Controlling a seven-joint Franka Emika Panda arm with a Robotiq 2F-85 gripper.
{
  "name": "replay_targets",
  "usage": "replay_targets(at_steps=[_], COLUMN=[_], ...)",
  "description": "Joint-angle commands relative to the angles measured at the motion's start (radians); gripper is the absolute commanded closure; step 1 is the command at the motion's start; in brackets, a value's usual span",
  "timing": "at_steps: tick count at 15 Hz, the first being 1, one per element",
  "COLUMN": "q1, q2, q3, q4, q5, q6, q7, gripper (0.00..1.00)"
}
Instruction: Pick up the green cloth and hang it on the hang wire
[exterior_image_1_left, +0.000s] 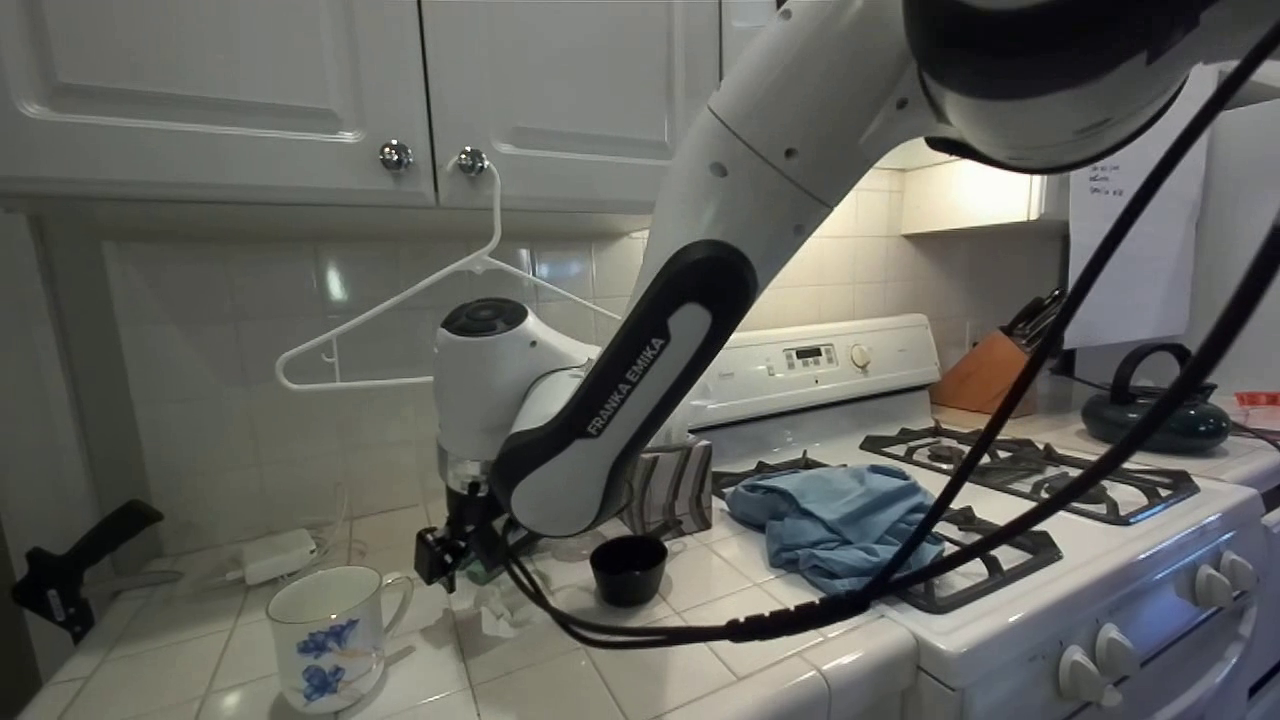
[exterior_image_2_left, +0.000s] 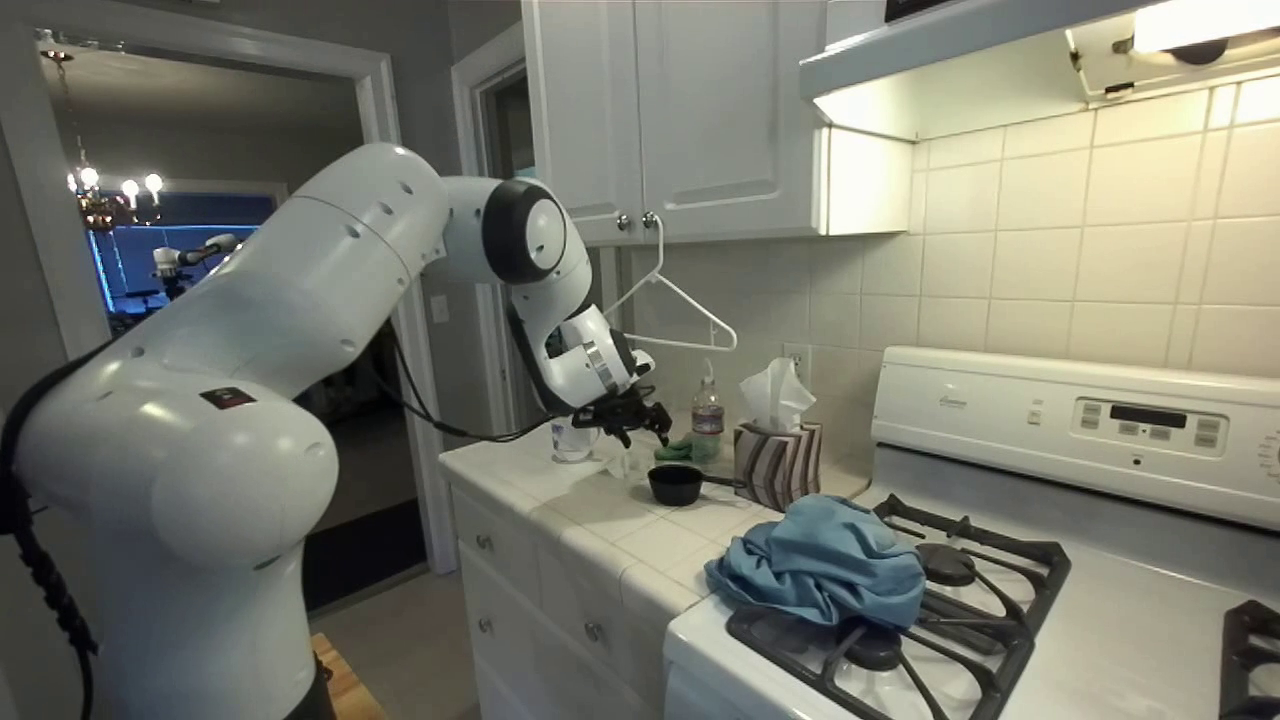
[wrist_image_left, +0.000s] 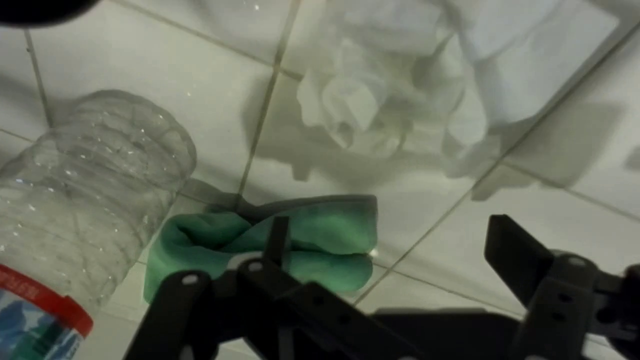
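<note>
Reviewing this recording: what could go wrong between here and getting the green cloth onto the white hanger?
In the wrist view, one finger of the open claw overlaps the green cloth while the other is over tile, so closing now might miss or catch only an edge.
The clear bottle stands close beside the cloth and could be bumped.
The white hanger hangs by its hook from a cabinet knob, so a tug might dislodge it.

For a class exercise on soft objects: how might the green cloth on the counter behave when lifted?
The green cloth would probably sag, as it lies in soft, rounded folds. Being folded over, it may open out as it rises. It looks smaller than the blue cloth, so it is likely light.
</note>
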Motion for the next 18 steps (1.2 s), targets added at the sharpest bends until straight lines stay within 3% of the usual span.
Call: replay_targets(at_steps=[1,5,12,18], q1=[0.100,0.166,0.253,0.267], q2=[0.122,0.167,0.142,0.123], q3=[-0.109,-0.186,-0.314,-0.334], q4=[0.201,0.264,0.221,0.170], q5=[0.140,0.276,0.385,0.424], q6=[-0.014,-0.018,-0.015,-0.022], q7=[-0.024,-0.043,-0.008,-0.012], gripper=[0.00,0.00,0.00,0.03])
